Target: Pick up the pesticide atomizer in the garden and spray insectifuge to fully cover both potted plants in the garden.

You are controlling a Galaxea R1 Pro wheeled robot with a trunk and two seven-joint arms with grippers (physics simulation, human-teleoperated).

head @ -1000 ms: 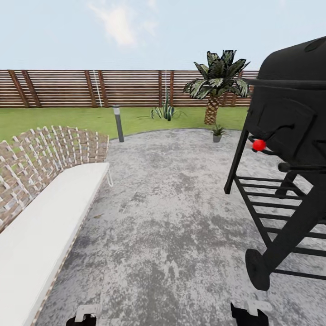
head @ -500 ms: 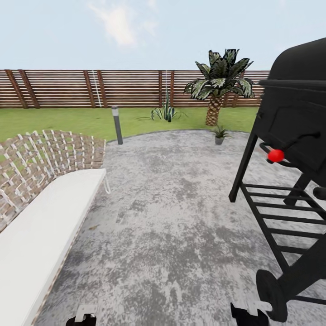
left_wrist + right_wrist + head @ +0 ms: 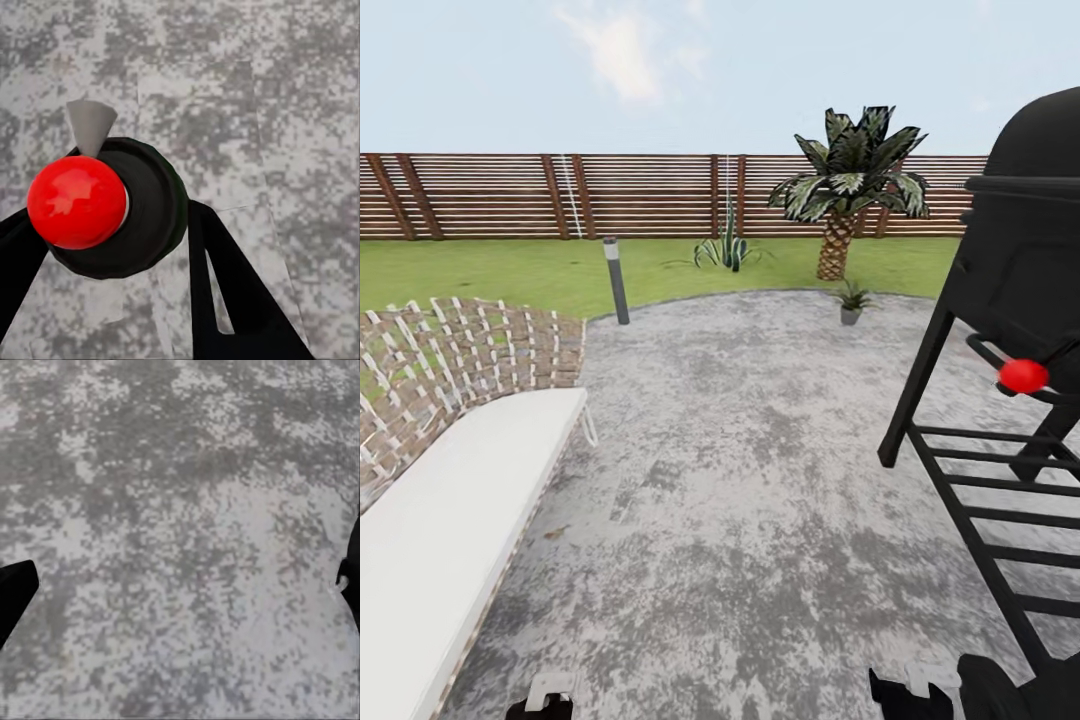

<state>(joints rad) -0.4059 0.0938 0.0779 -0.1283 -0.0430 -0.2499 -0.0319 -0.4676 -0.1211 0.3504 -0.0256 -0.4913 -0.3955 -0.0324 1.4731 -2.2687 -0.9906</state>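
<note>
In the left wrist view my left gripper [image 3: 112, 217] is shut on the pesticide atomizer [image 3: 150, 217]. The atomizer is seen end-on as a dark green-black round body with a red ball on top and a grey cone nozzle [image 3: 91, 126], held over the paving. My right gripper [image 3: 183, 585] is open over bare paving, with its black fingers [image 3: 15, 592] at the picture's edges. One potted plant [image 3: 850, 302], a small green rosette in a grey pot, stands at the far rim of the round grey patio [image 3: 760, 480], below a palm. The other potted plant is out of view.
A black grill [image 3: 1020, 330] on a slatted stand with a red knob [image 3: 1023, 376] stands close on the right. A woven bench with a white cushion [image 3: 450, 520] runs along the left. Beyond are a short lamp post [image 3: 617, 280], an agave clump [image 3: 725, 248], a palm [image 3: 850, 190], lawn and a wooden fence [image 3: 640, 195].
The camera has moved forward: the grill has slid right and lower in the picture, the bench lower left, and the potted plant slightly right. The arms hold the same pose.
</note>
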